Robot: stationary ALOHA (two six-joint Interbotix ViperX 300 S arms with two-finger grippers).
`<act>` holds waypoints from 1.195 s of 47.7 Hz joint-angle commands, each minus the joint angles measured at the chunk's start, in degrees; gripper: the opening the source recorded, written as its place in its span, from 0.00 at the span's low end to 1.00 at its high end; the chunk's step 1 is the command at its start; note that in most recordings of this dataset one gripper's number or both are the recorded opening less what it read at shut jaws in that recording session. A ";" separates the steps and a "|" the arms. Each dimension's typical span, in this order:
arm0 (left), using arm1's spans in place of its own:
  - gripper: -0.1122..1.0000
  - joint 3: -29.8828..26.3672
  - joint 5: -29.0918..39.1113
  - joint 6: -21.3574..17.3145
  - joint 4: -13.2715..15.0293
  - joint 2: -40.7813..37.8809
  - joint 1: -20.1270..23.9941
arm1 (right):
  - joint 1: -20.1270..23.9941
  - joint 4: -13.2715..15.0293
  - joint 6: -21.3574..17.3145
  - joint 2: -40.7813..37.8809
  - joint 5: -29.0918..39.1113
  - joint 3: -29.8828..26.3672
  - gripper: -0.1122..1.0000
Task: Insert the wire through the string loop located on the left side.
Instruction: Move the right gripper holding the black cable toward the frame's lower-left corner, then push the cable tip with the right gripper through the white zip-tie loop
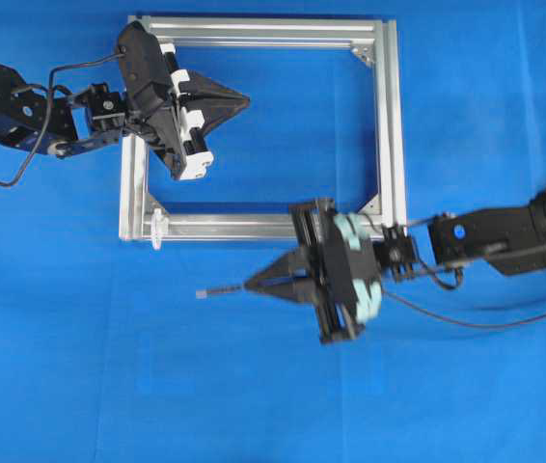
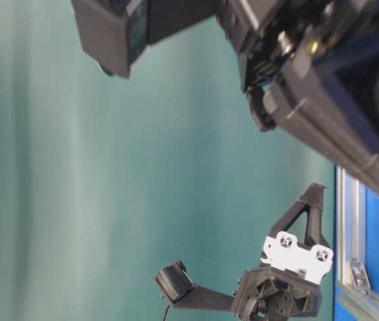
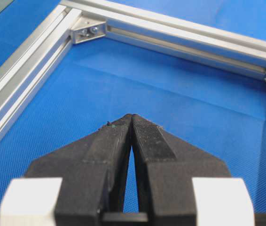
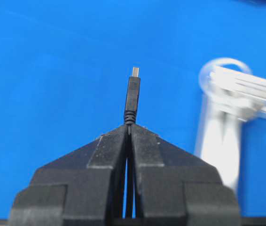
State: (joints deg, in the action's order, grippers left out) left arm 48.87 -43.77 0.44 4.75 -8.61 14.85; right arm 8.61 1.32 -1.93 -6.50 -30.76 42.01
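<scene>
My right gripper (image 1: 251, 285) is shut on the wire, whose small black plug (image 1: 217, 289) with a metal tip sticks out to the left over the blue cloth. In the right wrist view the plug (image 4: 133, 93) stands straight out of the closed fingertips (image 4: 129, 127). The string loop (image 1: 157, 230) is a whitish ring at the silver frame's lower left corner, up and left of the plug; it shows blurred as the string loop (image 4: 223, 67) in the right wrist view. My left gripper (image 1: 246, 99) is shut on nothing, over the frame's inside (image 3: 132, 117).
The square aluminium frame (image 1: 391, 125) lies flat on the blue cloth, with corner brackets (image 3: 88, 32) inside. A thin black cable (image 1: 485, 324) trails right from the right arm. Bare blue cloth spreads below and left of the frame.
</scene>
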 commanded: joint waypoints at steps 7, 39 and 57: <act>0.10 -0.35 -0.26 0.00 -0.18 2.02 0.09 | -5.01 -0.09 0.09 1.67 0.44 0.09 0.10; 0.10 -0.26 -0.09 0.09 -0.18 2.02 0.09 | -7.47 0.00 0.09 0.44 0.44 0.09 0.10; 0.10 -0.26 0.09 0.00 -0.18 2.02 0.09 | -7.47 -0.09 0.09 -3.96 0.18 -4.39 0.10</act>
State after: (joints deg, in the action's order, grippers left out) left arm 48.96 -43.42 0.44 4.75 -8.53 14.85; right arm 1.23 1.32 -1.93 -10.55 -30.15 39.73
